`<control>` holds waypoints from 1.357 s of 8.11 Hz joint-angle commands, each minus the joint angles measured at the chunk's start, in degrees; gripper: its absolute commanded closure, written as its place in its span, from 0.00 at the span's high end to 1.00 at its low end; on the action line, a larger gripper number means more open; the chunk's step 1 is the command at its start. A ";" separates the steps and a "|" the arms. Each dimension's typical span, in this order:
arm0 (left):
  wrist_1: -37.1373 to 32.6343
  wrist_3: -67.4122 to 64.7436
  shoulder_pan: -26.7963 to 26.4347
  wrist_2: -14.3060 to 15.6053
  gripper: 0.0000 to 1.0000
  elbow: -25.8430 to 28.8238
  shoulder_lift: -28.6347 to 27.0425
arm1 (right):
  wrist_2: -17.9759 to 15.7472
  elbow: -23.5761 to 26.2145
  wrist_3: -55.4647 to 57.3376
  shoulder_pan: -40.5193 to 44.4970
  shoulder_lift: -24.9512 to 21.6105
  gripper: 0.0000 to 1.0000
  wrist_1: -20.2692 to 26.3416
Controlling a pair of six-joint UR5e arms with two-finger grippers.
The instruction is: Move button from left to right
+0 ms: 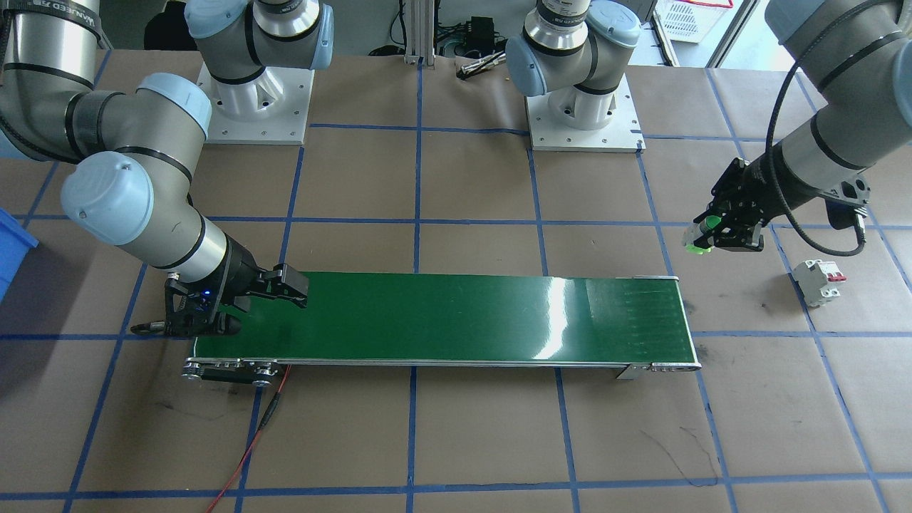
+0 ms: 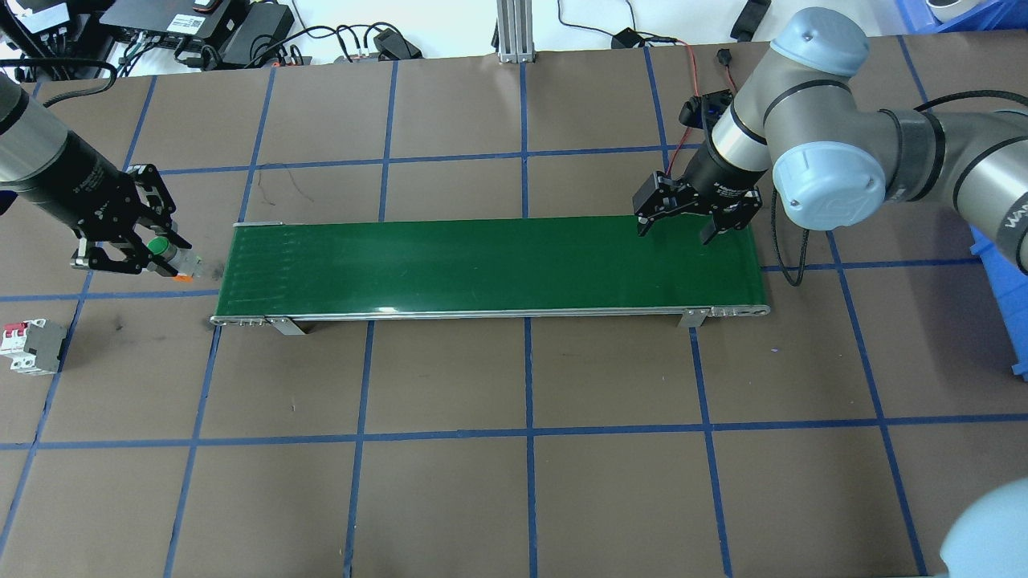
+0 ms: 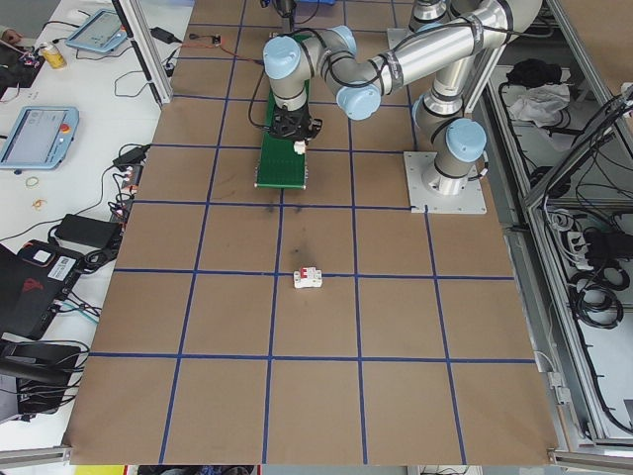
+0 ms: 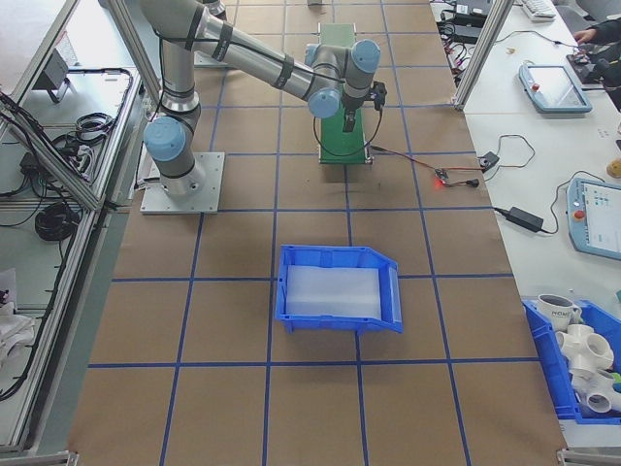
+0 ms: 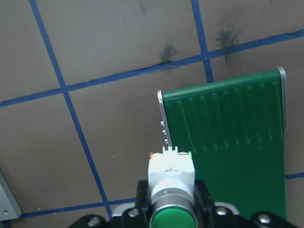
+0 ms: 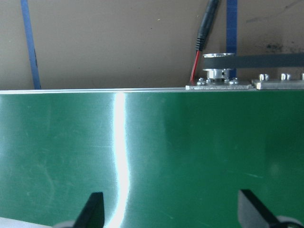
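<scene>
You had the left gripper clenched on the button, off the table just beside the conveyor belt at its left end. Your right gripper hung with jaws spread wide over the belt's right end. The circuit breaker lay near the left gripper.

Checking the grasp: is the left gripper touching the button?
Touching. The left wrist view shows the button clamped in the left gripper, its fingers pressed against both sides.
</scene>
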 commanded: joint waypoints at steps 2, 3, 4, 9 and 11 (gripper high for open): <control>7.41 -10.62 -3.53 -3.53 0.00 -1.83 -3.91 | -0.16 0.75 -0.66 -0.38 -0.27 1.00 -0.28; 10.41 -10.62 -3.53 -3.53 0.00 -2.97 -5.14 | -0.16 0.75 -0.66 -0.38 -0.27 1.00 -0.36; 13.92 -10.53 -3.53 -4.14 0.00 -3.51 -6.03 | -0.16 0.75 -0.66 -0.38 -0.27 1.00 -0.36; 16.76 -9.92 -3.62 -4.06 0.00 -3.60 -9.90 | -0.24 0.75 -0.66 -0.38 -0.18 1.00 -0.45; 16.76 -9.92 -3.62 -3.80 0.00 -4.12 -10.43 | -0.24 0.75 -0.66 -0.38 -0.18 1.00 -0.45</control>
